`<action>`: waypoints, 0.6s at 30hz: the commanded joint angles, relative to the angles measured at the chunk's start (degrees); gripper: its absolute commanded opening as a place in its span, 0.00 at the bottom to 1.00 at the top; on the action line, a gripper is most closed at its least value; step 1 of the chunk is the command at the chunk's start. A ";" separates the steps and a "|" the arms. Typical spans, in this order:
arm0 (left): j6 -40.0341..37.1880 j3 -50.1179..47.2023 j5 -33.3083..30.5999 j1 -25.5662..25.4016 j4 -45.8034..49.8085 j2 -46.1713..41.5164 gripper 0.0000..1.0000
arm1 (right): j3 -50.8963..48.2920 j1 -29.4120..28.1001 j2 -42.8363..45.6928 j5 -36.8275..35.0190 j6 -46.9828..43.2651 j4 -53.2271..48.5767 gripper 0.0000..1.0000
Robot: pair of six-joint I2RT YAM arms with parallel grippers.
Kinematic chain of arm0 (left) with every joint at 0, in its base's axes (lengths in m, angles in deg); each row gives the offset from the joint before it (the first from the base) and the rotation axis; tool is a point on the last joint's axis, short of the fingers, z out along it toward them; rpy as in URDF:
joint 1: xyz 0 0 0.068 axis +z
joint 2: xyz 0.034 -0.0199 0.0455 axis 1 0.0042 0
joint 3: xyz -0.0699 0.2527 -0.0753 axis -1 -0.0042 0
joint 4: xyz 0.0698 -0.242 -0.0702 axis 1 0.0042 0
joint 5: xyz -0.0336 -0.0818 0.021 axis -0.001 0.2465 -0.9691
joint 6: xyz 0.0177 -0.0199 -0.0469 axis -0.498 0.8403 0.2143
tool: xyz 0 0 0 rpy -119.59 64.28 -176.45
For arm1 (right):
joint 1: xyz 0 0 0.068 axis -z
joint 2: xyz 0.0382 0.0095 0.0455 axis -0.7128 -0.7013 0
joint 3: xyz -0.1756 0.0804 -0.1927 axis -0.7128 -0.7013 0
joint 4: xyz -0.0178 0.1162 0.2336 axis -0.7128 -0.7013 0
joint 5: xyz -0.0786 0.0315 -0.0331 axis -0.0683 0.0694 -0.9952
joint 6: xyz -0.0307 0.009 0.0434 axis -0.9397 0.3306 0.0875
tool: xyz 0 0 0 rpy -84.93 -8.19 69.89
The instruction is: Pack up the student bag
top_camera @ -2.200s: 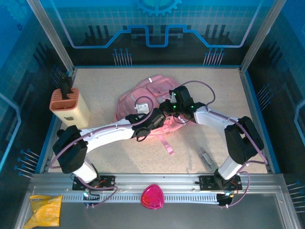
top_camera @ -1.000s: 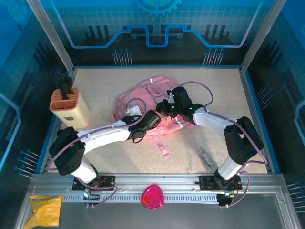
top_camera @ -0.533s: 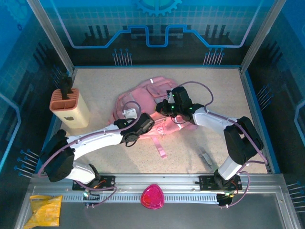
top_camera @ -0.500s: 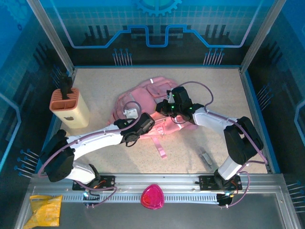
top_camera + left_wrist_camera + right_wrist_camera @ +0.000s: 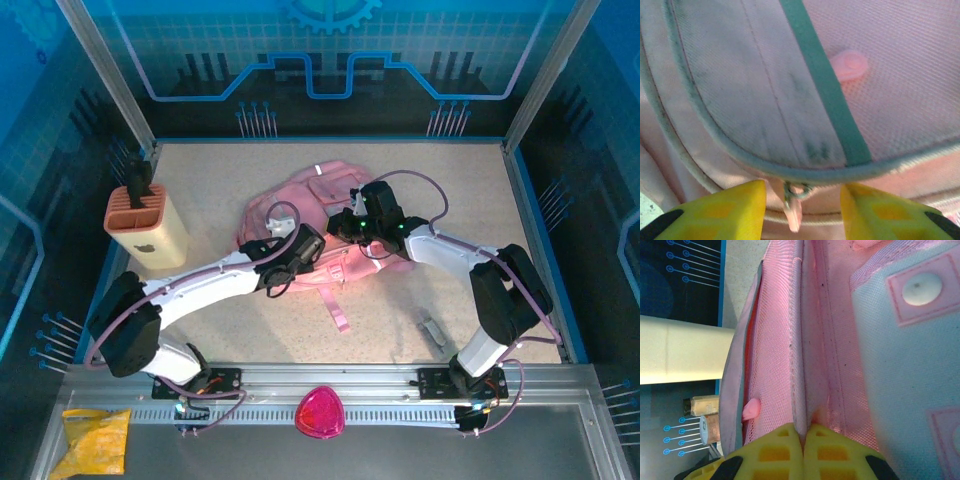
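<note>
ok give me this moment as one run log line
left end effector: open, straddling zipper pull | right end effector: shut on student bag fold

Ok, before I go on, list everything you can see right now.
student bag: one, pink, centre of table
zipper pull: one, pink, on the bag's seam
holder: one, tan with orange slotted top, table's left edge
small object: one, grey, table, near right
rounded-triangle object: one, magenta, on near rail
packet: one, yellow, near left corner
left gripper: yellow fingers, open, straddling the zipper pull
right gripper: yellow fingers, shut on a fold of the student bag
</note>
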 commanded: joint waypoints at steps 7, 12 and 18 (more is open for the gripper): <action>-5.64 -1.41 3.00 3.93 -4.07 -0.03 0.16 | 2.76 1.61 1.66 1.75 -1.41 3.47 0.00; -11.33 -4.43 6.94 7.15 -5.78 -3.86 0.00 | 2.60 2.29 2.34 1.52 -2.73 1.73 0.00; -23.26 -5.82 15.59 11.56 -5.40 -7.83 0.00 | 2.59 5.83 2.83 4.69 -3.55 -0.02 0.00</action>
